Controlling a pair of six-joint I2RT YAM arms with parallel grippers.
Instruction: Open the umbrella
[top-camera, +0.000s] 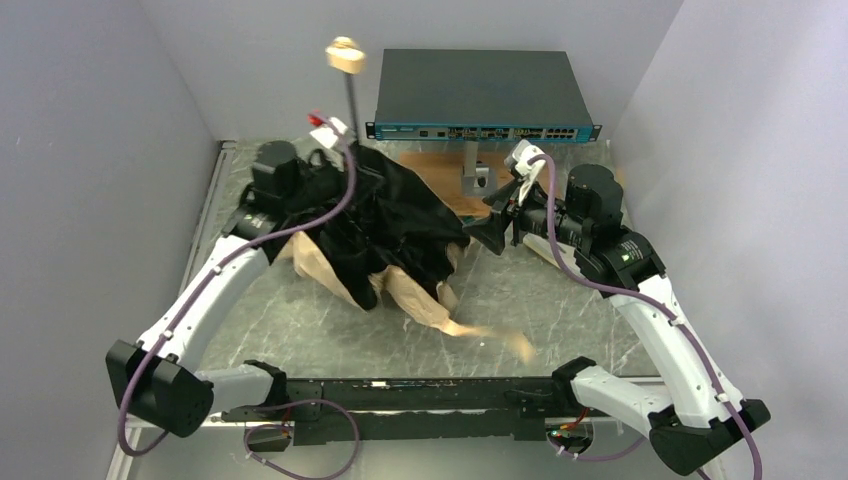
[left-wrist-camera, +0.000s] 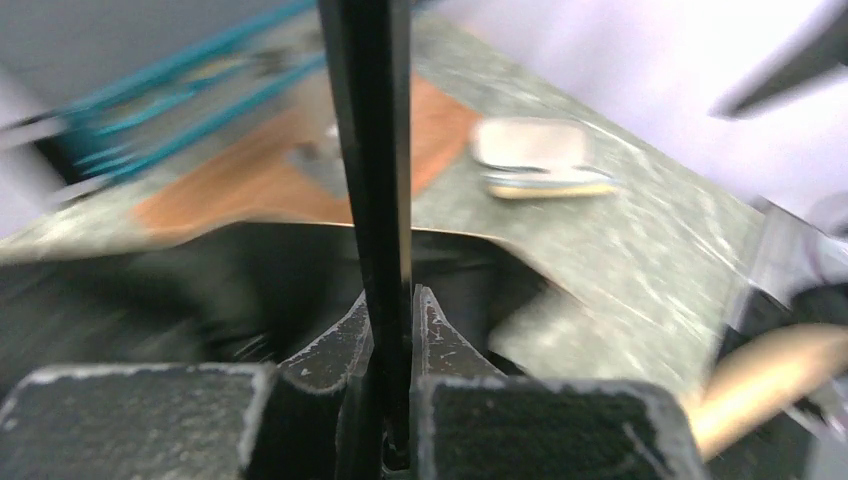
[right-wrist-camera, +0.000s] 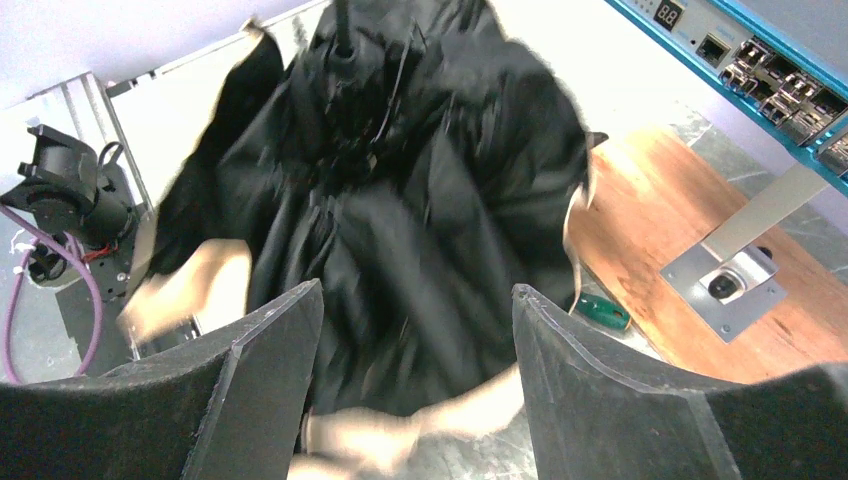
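Observation:
The umbrella (top-camera: 390, 225) is held half spread above the table, with the black lining up and pale beige fabric (top-camera: 410, 295) showing at its front edge. Its thin shaft (top-camera: 352, 110) rises to the beige handle (top-camera: 346, 55). My left gripper (top-camera: 336, 135) is shut on the shaft just above the canopy. In the left wrist view the black shaft (left-wrist-camera: 375, 150) runs between the closed fingers of the left gripper (left-wrist-camera: 393, 300). My right gripper (top-camera: 495, 232) is open and empty at the canopy's right edge. In the right wrist view the right gripper (right-wrist-camera: 415, 300) faces the black canopy (right-wrist-camera: 400, 180), which is blurred.
A network switch (top-camera: 480, 95) stands on a post with a wooden base (top-camera: 440, 175) at the back. A flat pale oval sleeve (left-wrist-camera: 530, 155) lies on the table to the right. A small green thing (right-wrist-camera: 600, 312) lies by the wooden base. Walls close in on both sides.

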